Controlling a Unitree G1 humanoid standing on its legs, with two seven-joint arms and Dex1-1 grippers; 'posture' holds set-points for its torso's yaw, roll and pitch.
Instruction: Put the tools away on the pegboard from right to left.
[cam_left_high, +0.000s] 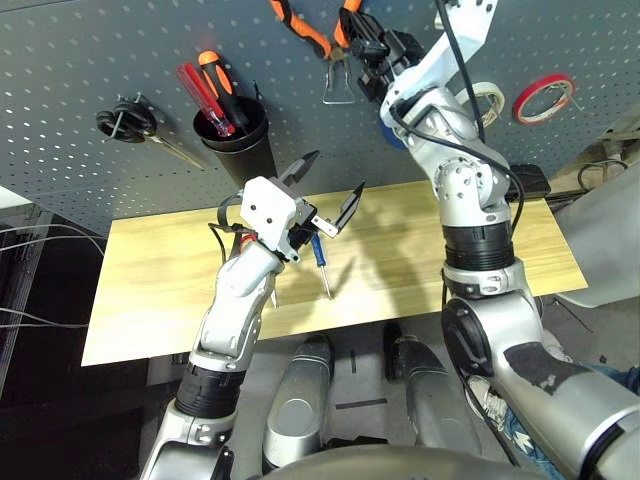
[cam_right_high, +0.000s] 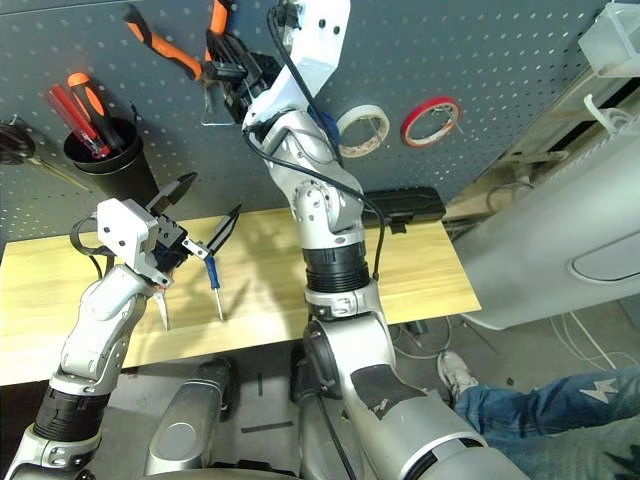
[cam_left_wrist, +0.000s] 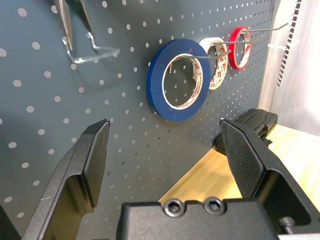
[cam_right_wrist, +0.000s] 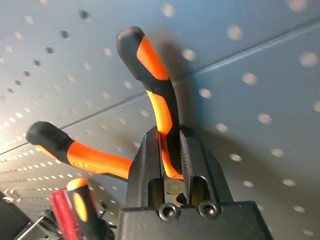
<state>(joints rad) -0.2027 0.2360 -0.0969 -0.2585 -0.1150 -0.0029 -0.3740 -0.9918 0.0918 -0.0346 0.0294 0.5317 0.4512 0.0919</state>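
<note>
The orange-and-black-handled pliers (cam_left_high: 308, 28) are up against the dark grey pegboard (cam_left_high: 90, 60), nose down in a wire holder (cam_left_wrist: 90, 54). My right gripper (cam_right_wrist: 171, 145) is shut on one pliers handle (cam_right_wrist: 159, 100). The blue tape roll (cam_left_wrist: 172, 80) hangs on a hook to the right of the pliers. On the wooden table (cam_left_high: 180, 270) lies the slim blue-handled screwdriver (cam_left_high: 320, 256). My left gripper (cam_left_high: 330, 190) hovers open and empty above it. A bit of the red-handled scissors (cam_left_high: 248, 238) shows under my left wrist, their blades (cam_right_high: 161, 308) pointing toward me.
A black cup (cam_left_high: 238, 140) on the pegboard holds red and orange screwdrivers (cam_left_high: 212, 92). Black-handled scissors (cam_left_high: 132, 122) hang at the far left. White tape (cam_left_high: 488, 98) and red tape (cam_left_high: 543, 98) hang at the right. A black box (cam_left_high: 530, 180) sits at the table's back right.
</note>
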